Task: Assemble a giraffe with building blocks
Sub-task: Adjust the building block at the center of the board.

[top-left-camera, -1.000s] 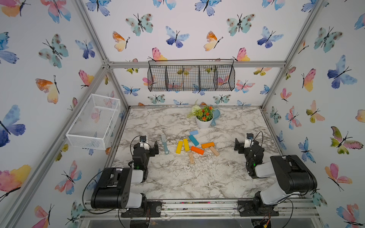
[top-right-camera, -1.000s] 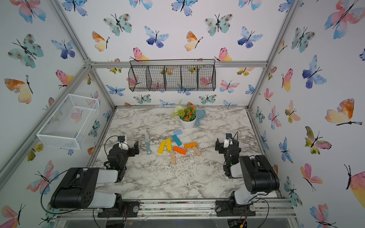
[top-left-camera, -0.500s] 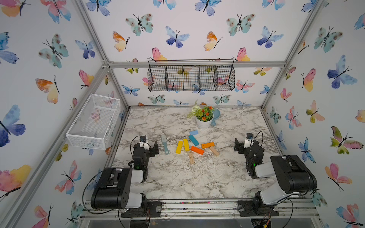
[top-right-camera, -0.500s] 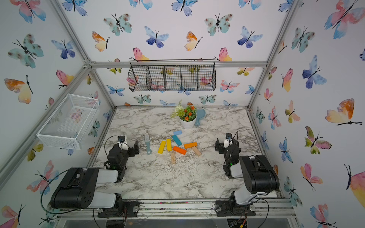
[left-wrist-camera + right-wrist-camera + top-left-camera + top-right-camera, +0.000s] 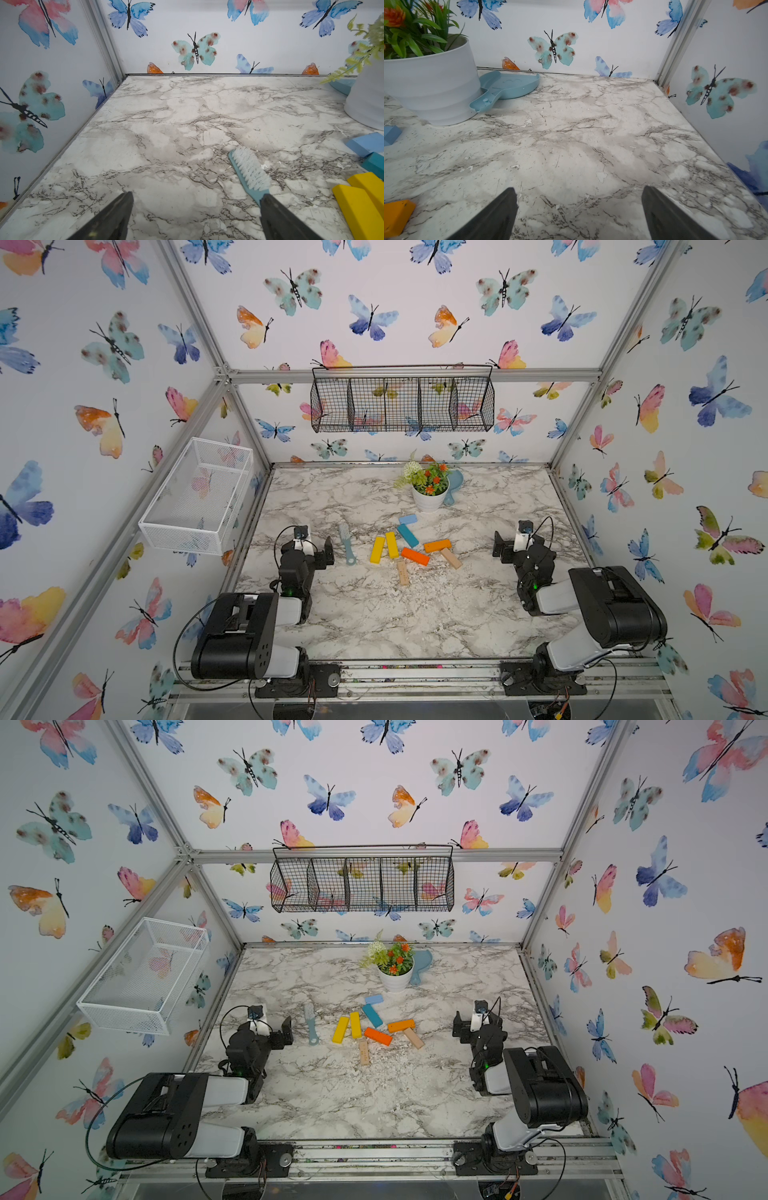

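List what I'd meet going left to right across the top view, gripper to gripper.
left gripper → brush → first yellow block → second yellow block → teal block → lighter orange block → right gripper. Overlapping pieces left out.

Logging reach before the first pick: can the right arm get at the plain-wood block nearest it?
Probably yes. The right gripper is open and empty, and only bare table lies between it and the plain-wood block; nothing stands in the way.

On your marble desk (image 5: 374, 614): eight building blocks (image 5: 414, 556) scattered mid-desk, teal brush (image 5: 345, 543) beside them, white flowerpot (image 5: 430, 499) and blue dustpan (image 5: 454, 485) behind.
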Tool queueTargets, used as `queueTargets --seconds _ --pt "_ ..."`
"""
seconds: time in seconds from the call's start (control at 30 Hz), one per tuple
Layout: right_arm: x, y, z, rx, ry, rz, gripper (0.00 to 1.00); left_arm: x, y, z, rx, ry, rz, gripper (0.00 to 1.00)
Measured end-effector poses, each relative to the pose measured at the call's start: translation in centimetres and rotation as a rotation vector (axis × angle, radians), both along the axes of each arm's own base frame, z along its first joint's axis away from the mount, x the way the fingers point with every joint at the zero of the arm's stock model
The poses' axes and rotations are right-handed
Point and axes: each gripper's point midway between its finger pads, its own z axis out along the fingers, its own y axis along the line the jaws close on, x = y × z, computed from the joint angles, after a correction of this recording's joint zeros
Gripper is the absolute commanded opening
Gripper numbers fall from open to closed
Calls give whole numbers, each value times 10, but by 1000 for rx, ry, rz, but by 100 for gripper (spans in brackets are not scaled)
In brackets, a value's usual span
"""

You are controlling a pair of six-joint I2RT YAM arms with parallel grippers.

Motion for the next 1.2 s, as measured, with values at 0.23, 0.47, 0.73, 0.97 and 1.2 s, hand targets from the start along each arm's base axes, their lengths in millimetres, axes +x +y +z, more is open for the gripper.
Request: queueTargets --seconds 0.23,0.47,0.73,0.97,1.2 --pt "0 0 2 1 -10 1 98 0 0 0 0 0 0 98" --pt "-5 2 18 7 -50 13 98 4 -2 4 1 8 -8 98" --pt "4 17 54 18 -63 94 98 19 -29 61 5 -46 -94 98" --pt "10 17 110 146 -67 64 98 10 -70 95 -158 -46 -234 98" --pt "15 -38 86 368 113 -366 98 6 -87 95 -221 42 -273 98"
